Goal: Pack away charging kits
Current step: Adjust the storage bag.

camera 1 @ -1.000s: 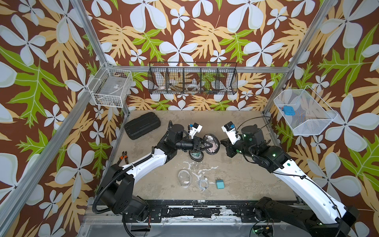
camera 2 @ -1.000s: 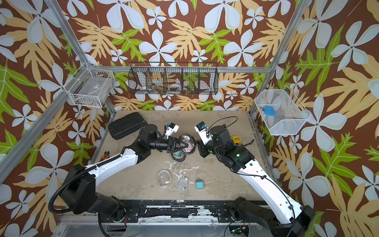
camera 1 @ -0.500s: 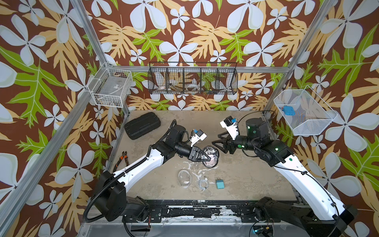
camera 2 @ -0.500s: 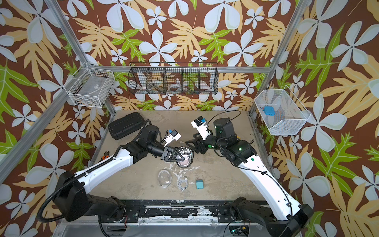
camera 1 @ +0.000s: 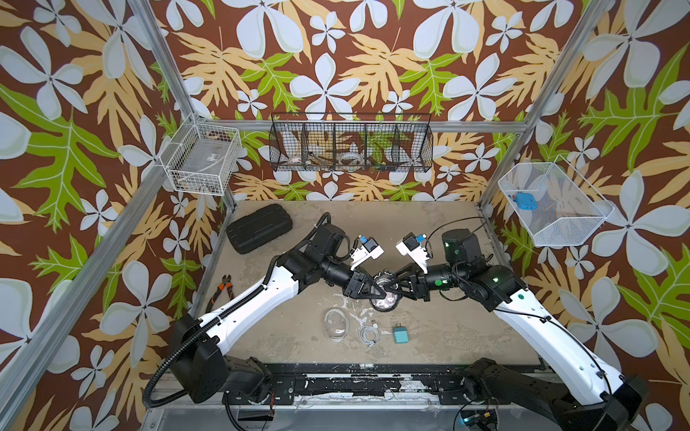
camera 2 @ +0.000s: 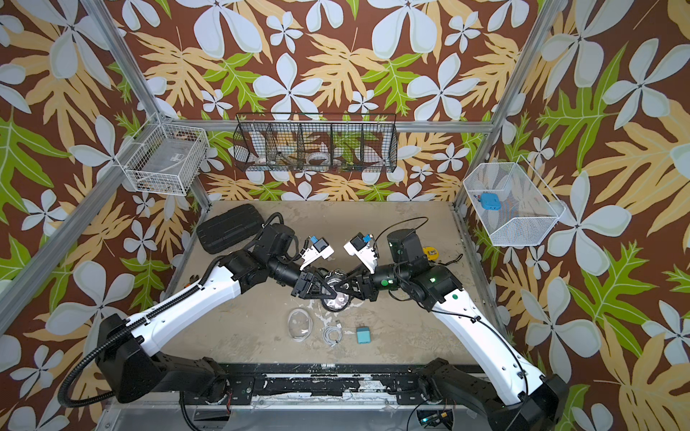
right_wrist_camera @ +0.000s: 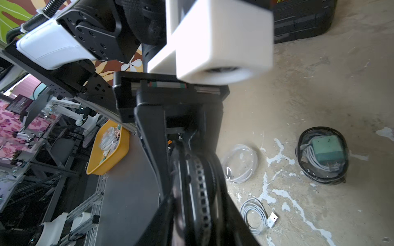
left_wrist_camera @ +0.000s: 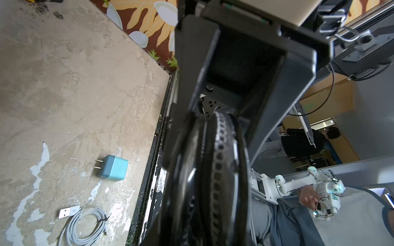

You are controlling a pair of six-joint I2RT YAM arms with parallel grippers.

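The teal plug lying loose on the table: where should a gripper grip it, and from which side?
Probably from straight above, closing on the two plain side faces of the teal plug. It lies flat, prongs pointing away from the robot, so those sides are free; the coiled cable lies apart, toward the robot's left.

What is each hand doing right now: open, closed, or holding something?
Left hand: closed on the black-rimmed pouch.
Right hand: closed on the same pouch, from the opposite end.

Black-rimmed pouch (left_wrist_camera: 221, 161) held aloft face up; packed pouch (right_wrist_camera: 322, 155), clear pouch (camera 1: 336, 324), cable (camera 1: 369, 333), teal plug (camera 1: 400, 333) lie flat.
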